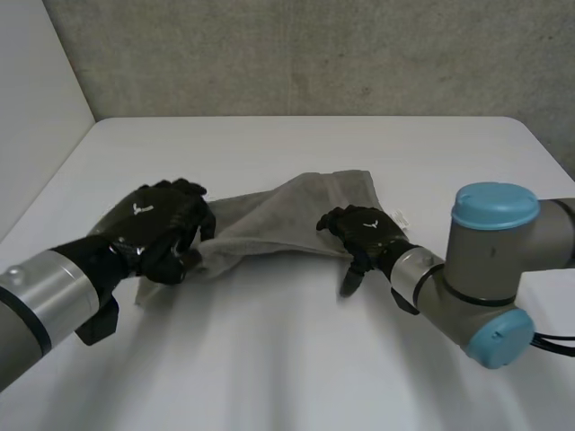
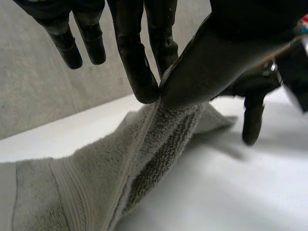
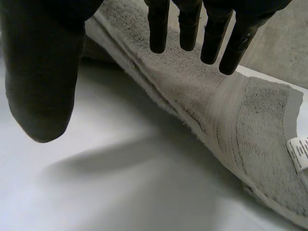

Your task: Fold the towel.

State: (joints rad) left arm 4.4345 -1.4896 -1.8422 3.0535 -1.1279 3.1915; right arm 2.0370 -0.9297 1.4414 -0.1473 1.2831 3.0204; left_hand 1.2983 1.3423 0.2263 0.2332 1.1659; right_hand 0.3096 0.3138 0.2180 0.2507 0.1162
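A grey towel (image 1: 296,211) lies bunched across the middle of the white table (image 1: 287,359). My left hand (image 1: 148,229) is at its left end. In the left wrist view the left hand (image 2: 139,72) pinches a raised edge of the towel (image 2: 96,178) between a finger and the thumb. My right hand (image 1: 364,232) hovers over the towel's right end at its near edge. There the right hand (image 3: 41,72) is open, its fingers straight above the towel (image 3: 231,125) and the thumb well apart, holding nothing.
A white label (image 3: 299,151) is sewn at the towel's right corner. A grey wall stands behind the table. The right arm's elbow (image 1: 490,260) hangs over the table's right side. The right hand (image 2: 252,115) also appears beyond the towel in the left wrist view.
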